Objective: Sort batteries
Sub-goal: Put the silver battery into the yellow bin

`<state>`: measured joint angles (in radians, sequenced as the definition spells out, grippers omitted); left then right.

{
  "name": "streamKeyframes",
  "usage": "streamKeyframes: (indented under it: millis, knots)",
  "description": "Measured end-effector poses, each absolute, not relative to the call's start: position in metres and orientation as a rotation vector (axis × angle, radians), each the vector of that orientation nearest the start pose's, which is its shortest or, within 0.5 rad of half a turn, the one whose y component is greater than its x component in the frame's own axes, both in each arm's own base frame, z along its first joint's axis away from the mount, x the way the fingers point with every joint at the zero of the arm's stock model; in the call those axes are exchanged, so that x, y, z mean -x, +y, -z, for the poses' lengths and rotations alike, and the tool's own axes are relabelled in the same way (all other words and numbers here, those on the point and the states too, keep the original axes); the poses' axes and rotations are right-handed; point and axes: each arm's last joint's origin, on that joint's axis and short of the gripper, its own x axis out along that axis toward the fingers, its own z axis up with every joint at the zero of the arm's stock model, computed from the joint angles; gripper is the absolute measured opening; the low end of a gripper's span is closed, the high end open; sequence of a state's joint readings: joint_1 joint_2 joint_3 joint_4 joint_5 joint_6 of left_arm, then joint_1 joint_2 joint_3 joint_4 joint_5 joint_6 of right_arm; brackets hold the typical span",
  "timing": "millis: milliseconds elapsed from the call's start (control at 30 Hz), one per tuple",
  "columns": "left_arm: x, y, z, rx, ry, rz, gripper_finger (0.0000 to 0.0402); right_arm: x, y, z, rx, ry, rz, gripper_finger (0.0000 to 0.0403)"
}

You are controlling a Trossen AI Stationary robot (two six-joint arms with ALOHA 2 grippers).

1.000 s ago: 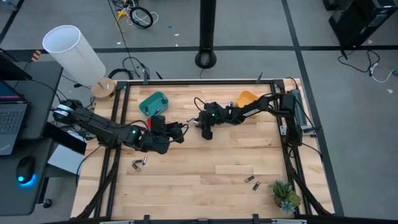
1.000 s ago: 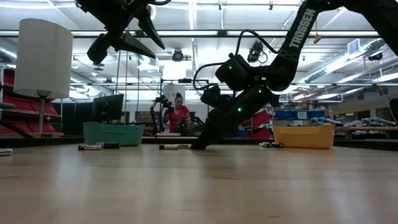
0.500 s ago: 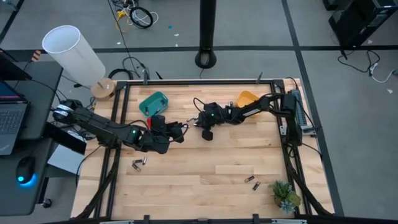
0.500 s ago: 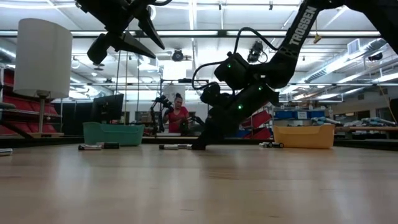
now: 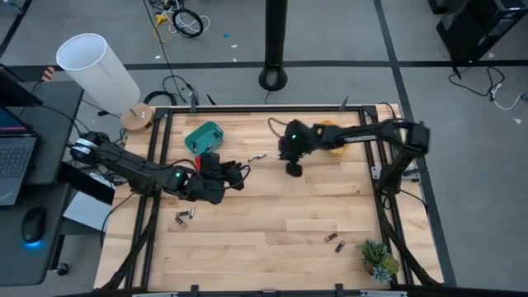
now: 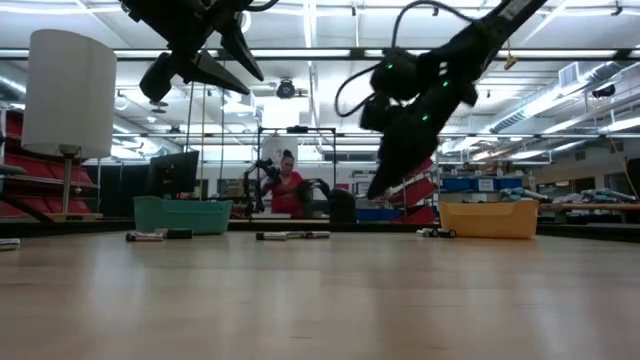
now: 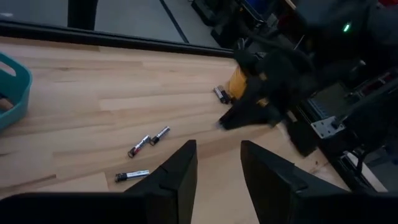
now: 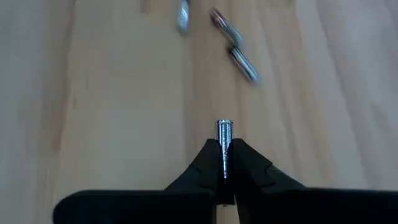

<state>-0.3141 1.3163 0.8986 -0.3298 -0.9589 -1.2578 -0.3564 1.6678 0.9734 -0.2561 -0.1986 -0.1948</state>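
Batteries lie scattered over the table (image 5: 272, 239). Nearest the front edge, a pair (image 5: 334, 242) rests by the small plant (image 5: 377, 260), and three more sit at the left front. Farther in, the left tool (image 5: 241, 175) hovers above the wood with its fingers (image 7: 180, 177) parted and nothing between them; the arm looks to be waiting. Just past it, three loose batteries (image 7: 144, 155) lie near the table's middle. Beyond those, the right tool (image 5: 294, 167) hangs clear of the surface, its fingers pinched tight on a silvery battery (image 8: 224, 140) that pokes out from between the tips. At the back stand the teal bin (image 5: 204, 136) on the left and the orange bin (image 5: 328, 132) on the right, the latter partly hidden under the right arm.

The step in hand appears to be carrying one picked battery to a bin. The orange bin being close by, the next move probably calls for swinging the tool over its rim, then letting the fingers open so the cell drops inside rather than rolling off.
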Motion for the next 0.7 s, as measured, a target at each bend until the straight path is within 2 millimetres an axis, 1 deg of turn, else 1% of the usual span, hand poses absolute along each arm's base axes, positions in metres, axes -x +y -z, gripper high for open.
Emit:
streamKeyframes:
  millis: [133,200,300,400,500,633,700]
  knots:
    - [-0.258,-0.059,-0.257,0.703,0.132,-0.874,0.0136,-0.279,-0.124,-0.205,-0.083,0.98,0.197,0.0024]
    - [-0.258,-0.059,-0.257,0.7,0.132,-0.875,0.0136,-0.262,-0.134,-0.21,-0.11,1.035,0.296,0.0025]
    - [-0.258,-0.059,-0.258,0.7,0.131,-0.875,0.0136,-0.239,-0.149,-0.214,-0.151,1.095,0.45,0.0043]
    - [-0.258,-0.059,-0.258,0.701,0.13,-0.875,0.0136,-0.218,-0.164,-0.212,-0.202,1.134,0.569,0.0057]
    - [-0.258,-0.059,-0.258,0.702,0.129,-0.875,0.0136,-0.203,-0.174,-0.207,-0.26,1.143,0.637,0.0062]
    - [-0.258,-0.059,-0.258,0.703,0.127,-0.874,0.0136,-0.191,-0.18,-0.199,-0.305,1.172,0.668,0.0064]
    - [-0.258,-0.059,-0.258,0.704,0.123,-0.874,0.0136,-0.189,-0.182,-0.198,-0.308,1.169,0.673,0.0067]
